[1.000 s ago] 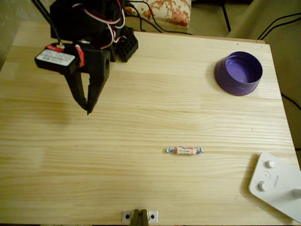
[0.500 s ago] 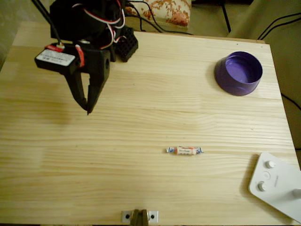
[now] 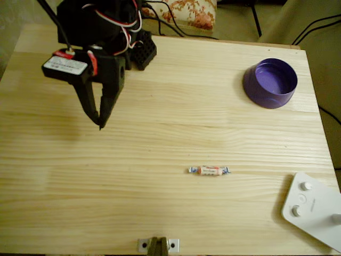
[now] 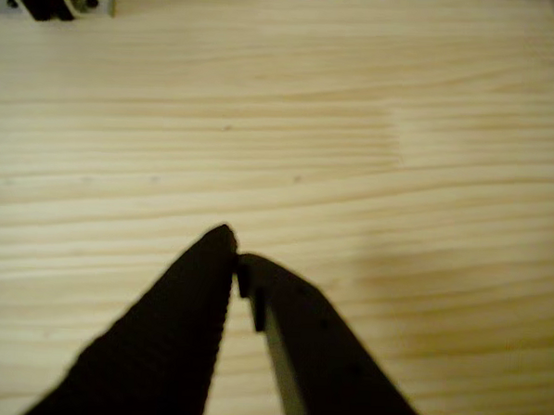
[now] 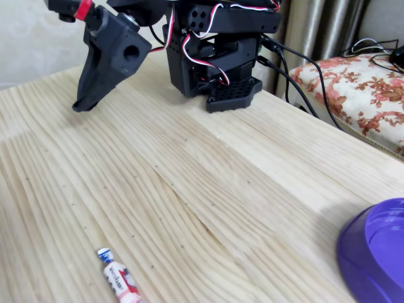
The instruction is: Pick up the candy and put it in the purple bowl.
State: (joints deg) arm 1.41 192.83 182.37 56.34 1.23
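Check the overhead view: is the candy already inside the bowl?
No, the candy lies on the bare table, well apart from the bowl.

No text, brand, number or sign could be read on any item. White label (image 3: 64, 65) on the arm near the gripper (image 3: 100, 124): faint dark marks in the overhead view, too blurred to make out. Candy (image 5: 120, 279): small red print on the white middle of the wrapper in the fixed view, letters too small and soft to read.
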